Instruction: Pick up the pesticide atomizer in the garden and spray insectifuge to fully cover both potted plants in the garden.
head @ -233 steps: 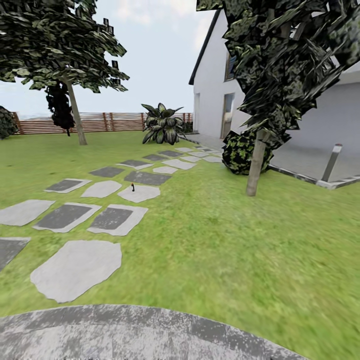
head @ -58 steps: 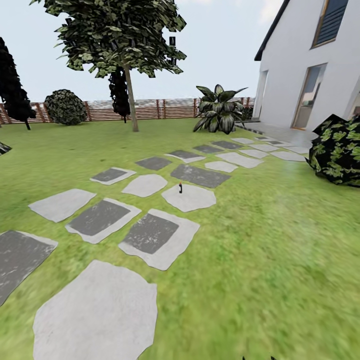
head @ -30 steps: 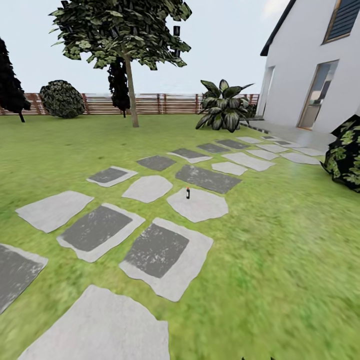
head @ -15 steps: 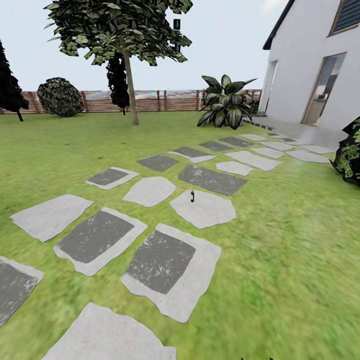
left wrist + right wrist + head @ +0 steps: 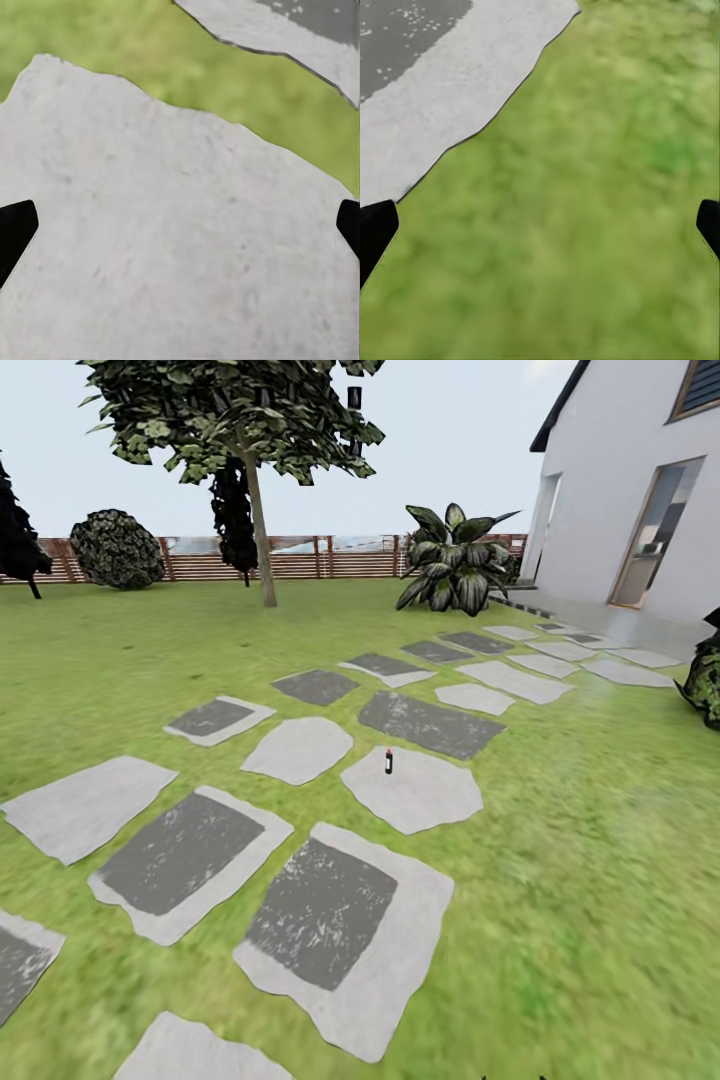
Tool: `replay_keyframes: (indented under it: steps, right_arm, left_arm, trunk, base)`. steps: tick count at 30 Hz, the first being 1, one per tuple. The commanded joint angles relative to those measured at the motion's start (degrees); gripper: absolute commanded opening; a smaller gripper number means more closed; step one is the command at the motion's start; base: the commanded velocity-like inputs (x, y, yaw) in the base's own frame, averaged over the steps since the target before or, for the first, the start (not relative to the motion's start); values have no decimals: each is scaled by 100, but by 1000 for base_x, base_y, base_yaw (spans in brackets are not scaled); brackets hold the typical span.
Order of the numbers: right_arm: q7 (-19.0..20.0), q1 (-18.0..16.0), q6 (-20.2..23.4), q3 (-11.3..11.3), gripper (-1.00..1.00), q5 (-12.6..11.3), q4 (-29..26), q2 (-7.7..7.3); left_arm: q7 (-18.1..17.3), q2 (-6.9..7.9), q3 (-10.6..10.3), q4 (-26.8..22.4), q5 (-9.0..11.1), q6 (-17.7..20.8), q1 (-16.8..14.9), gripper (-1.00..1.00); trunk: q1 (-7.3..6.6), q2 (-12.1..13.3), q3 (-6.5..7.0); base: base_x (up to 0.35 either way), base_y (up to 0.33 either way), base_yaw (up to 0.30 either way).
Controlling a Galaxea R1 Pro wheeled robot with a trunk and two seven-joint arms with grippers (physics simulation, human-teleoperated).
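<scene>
The step in hand looks like the approach: the pesticide atomizer (image 5: 388, 761) stands upright on a pale paving stone (image 5: 412, 791) at frame centre (well ahead), both pincers (image 5: 180, 229) (image 5: 540, 229) released, so closing in comes next.

Head view looks forward and down across the lawn (image 5: 560, 840) toward the house (image 5: 620, 490). Both wrist views face straight down, close to ground (paving stone (image 5: 165, 247), grass (image 5: 607, 225)).
</scene>
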Motion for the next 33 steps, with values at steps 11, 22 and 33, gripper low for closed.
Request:
replay_keyframes:
  steps: [11,22,33]
  right_arm:
    - [7,-3,-18,2,100,-10,4,-1]
    - [7,-3,-18,2,100,-9,4,-1]
    - [22,-3,-26,10,100,13,27,-8]
  left_arm:
    - [-10,-1,5,5,32,-17,-3,100]
    - [-10,-1,5,5,34,-17,-3,100]
    - [-10,-1,4,5,27,-17,-3,100]
  trunk:
    - [3,-2,-11]
    - [3,-2,-83]
    - [3,-2,-121]
  base:
    - [338,0,-25]
    - [338,0,-187]
    - [338,0,-68]
